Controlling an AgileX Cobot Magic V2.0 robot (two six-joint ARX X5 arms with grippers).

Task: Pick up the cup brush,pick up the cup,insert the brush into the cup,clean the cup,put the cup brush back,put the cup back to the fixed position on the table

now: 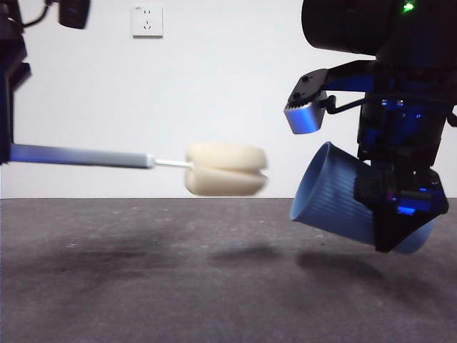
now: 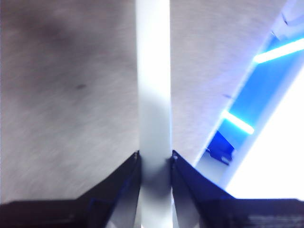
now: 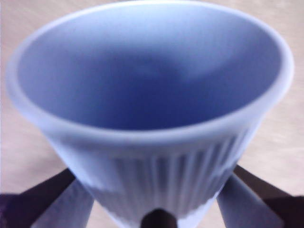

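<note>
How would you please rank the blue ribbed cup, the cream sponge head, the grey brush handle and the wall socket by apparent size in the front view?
1. Blue ribbed plastic cup, partly hidden by the right pincer.
2. Cream rounded sponge head.
3. Slim grey brush handle: longer than the sponge but thinner, so this order is unsure.
4. White wall socket, farther away.

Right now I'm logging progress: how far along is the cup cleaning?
Both pickups look done: left gripper holds the cup brush, right gripper holds the cup tilted above the table. In hand: the sponge points at its mouth, still outside. Left: inserting, cleaning, returning both.
</note>
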